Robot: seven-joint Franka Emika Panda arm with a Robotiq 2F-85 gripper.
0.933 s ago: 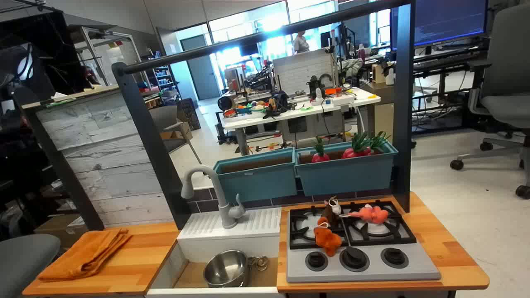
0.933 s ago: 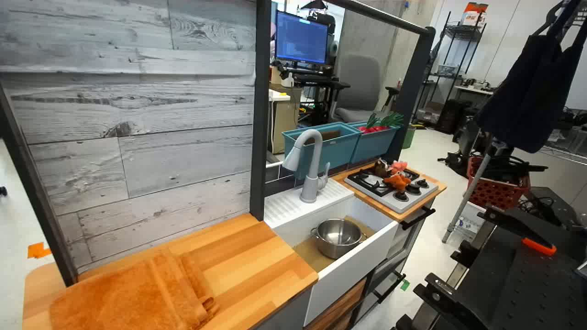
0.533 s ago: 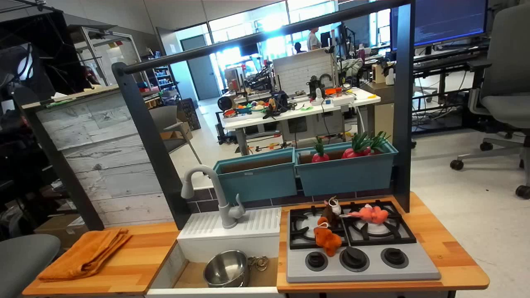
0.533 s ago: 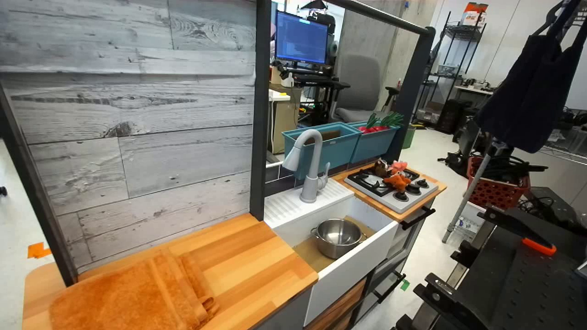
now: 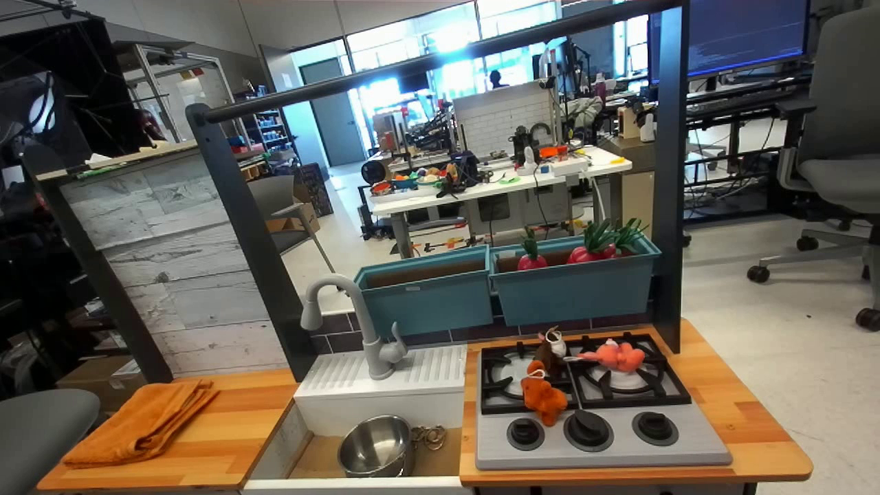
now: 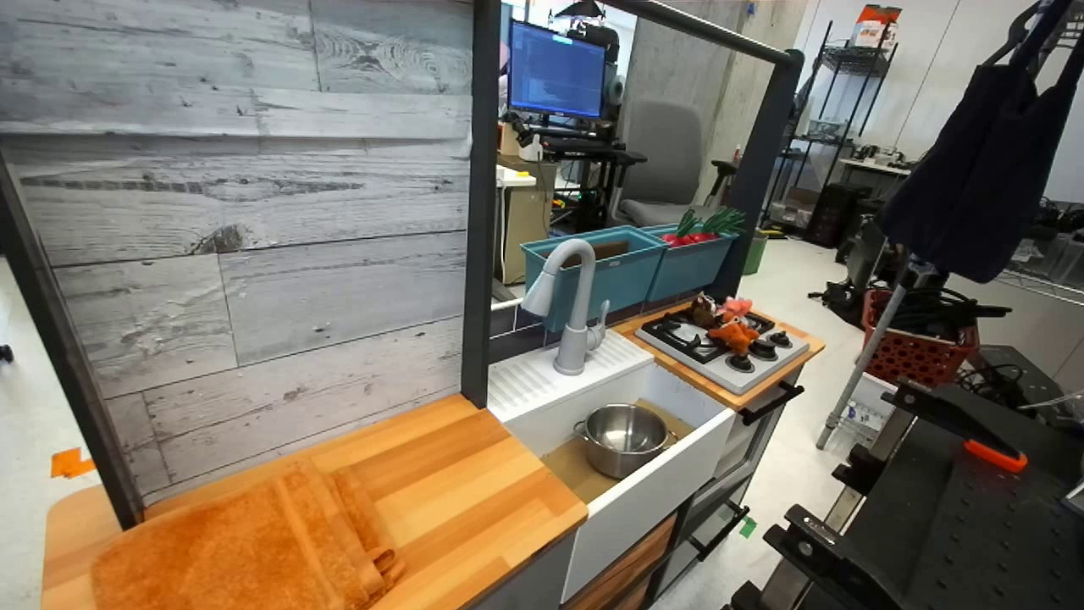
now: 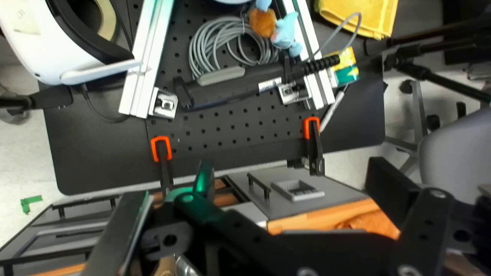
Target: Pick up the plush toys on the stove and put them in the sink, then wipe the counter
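Several plush toys lie on the stove [image 5: 677, 450]: an orange one [image 5: 545, 399] at the front left, a brown-and-white one [image 5: 548, 359] behind it, and a coral-pink one [image 5: 619, 356] at the back right. They show in both exterior views, with the orange toy [image 6: 733, 336] nearest the knobs. The white sink [image 5: 385, 405] is beside the stove. The wooden counter [image 6: 474, 474] lies on the sink's far side from the stove, with a folded orange cloth [image 6: 229, 542] on it. My gripper [image 7: 295, 174] is open and empty in the wrist view, away from the toys; neither exterior view shows it.
A metal pot [image 5: 378, 447] and metal rings [image 5: 432, 437] lie in the sink. A grey faucet [image 5: 371, 337] rises behind it. Teal bins [image 5: 426, 295] and dark posts [image 5: 670, 179] stand at the back. The wrist view shows a black pegboard table [image 7: 238, 130] with clamps [image 7: 314, 147].
The toys, cloth and pot have not moved. A person in the background has moved right. A thin pale strip has appeared at the right edge of an exterior view.
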